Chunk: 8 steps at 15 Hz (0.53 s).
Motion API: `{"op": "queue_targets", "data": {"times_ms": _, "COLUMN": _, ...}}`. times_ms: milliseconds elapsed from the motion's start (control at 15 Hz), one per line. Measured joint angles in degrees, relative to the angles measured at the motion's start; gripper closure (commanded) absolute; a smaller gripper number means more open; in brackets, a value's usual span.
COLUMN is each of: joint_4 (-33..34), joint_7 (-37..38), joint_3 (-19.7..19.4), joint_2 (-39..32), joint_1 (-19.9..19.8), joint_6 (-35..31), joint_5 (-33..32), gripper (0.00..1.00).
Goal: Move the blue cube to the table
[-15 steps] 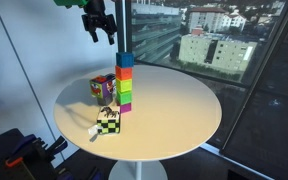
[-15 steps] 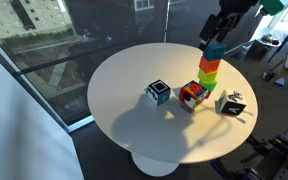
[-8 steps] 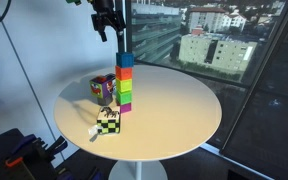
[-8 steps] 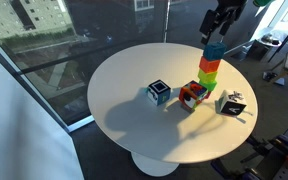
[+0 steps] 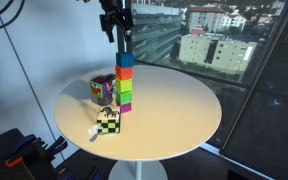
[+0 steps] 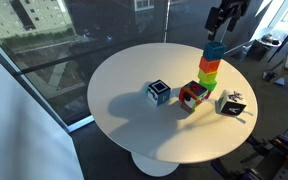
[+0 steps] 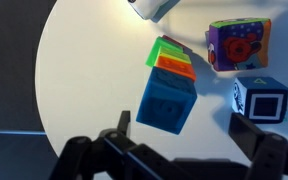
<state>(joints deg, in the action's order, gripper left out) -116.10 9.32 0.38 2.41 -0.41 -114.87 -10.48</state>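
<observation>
The blue cube (image 5: 125, 59) (image 6: 214, 49) sits on top of a vertical stack of single-colour cubes, above an orange cube (image 5: 125, 72), a green cube (image 5: 125, 86) and a magenta cube (image 5: 125, 101). It does not touch the desk (image 5: 174, 110) (image 6: 124, 75) directly. The stack stands on the desk toward its left side in an exterior view (image 5: 125, 85). The gripper (image 5: 118, 35) (image 6: 224, 24) hangs above the stack, clear of the blue cube, in both exterior views. In the wrist view the fingers (image 7: 82, 152) are spread wide and hold nothing; the blue cube (image 7: 166, 103) lies between them and farther out, with no contact. A multicoloured cube (image 5: 102, 89) (image 7: 238, 45) rests on the desk just left of the stack in an exterior view. A black-and-pale-green chequered cube (image 5: 107, 121) lies nearer the desk edge, in front of the stack. A black-and-white cube with blue sides (image 6: 159, 92) (image 7: 261, 100) stands beside the multicoloured cube.
</observation>
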Motion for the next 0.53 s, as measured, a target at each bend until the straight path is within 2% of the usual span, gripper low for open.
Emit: {"op": "queue_targets", "data": {"times_ms": 533, "joint_4": 0.3, "joint_7": 1.0, "joint_3": -0.7, "joint_2": -2.5, "joint_1": 0.0, "joint_6": -0.1, "joint_5": 0.0, "gripper": 0.00}}
